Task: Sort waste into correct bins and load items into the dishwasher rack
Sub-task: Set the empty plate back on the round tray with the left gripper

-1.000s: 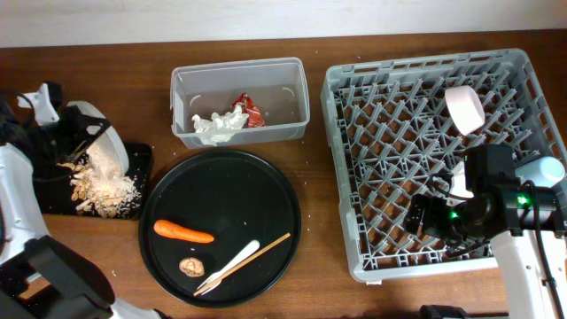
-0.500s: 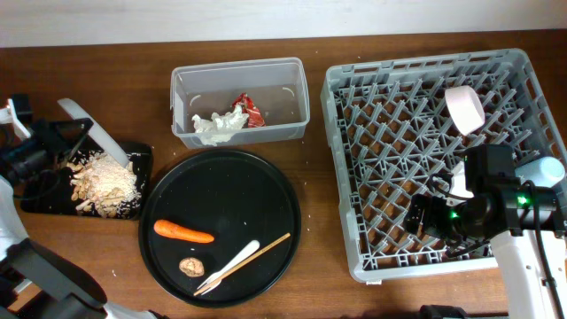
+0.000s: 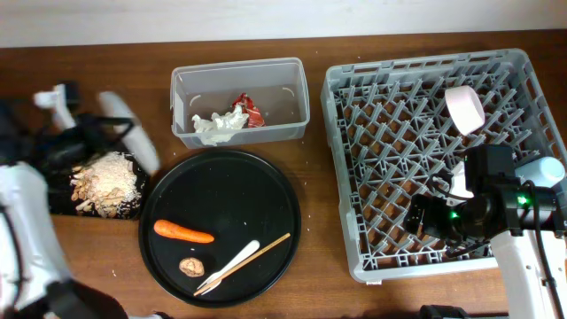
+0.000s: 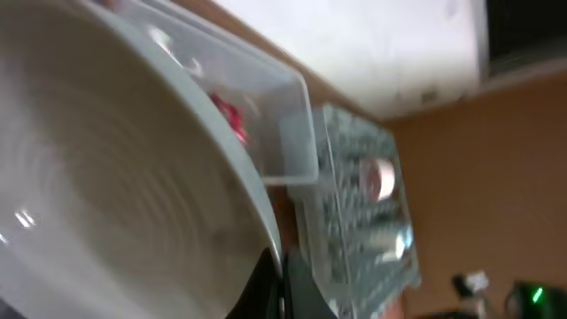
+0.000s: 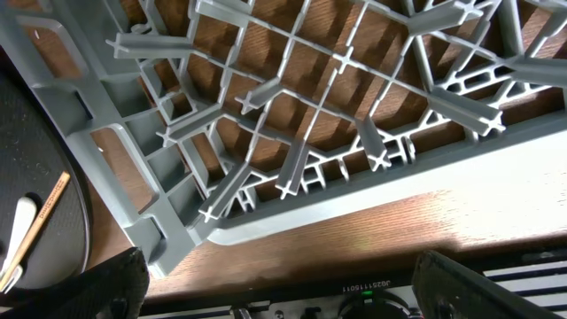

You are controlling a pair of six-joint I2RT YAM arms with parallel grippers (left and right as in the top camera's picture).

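Grey rack (image 3: 425, 151) on the bench (image 3: 133, 53), white plate (image 3: 131, 131) aloft at left.
The right pincer (image 5: 279, 266) gapes wide and empty over the rack's near edge; the left pincer (image 4: 282, 288) grips the tilted, blurred plate by its rim near the black tray (image 3: 62, 204) of beige scraps (image 3: 106, 182).

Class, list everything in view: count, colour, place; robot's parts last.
dishwasher rack: 1, grey, right
bowl: 1, pinkish-white, in rack
light blue cup: 1, rack's right edge
small cup: 1, white, in rack
tub: 1, clear, top centre
napkins: clump, white, tub
wrapper: 1, red, tub
rectangular tray: 1, black, left
food scraps: heap, beige, rectangular tray
round tray: 1, black, centre
carrot: 1, orange, round tray
lump: 1, brown, round tray
fork: 1, white, round tray
chopsticks: count unclear, wooden, round tray
plate: 1, white, held at left
left fingers: shut on plate
right fingers: open, over rack
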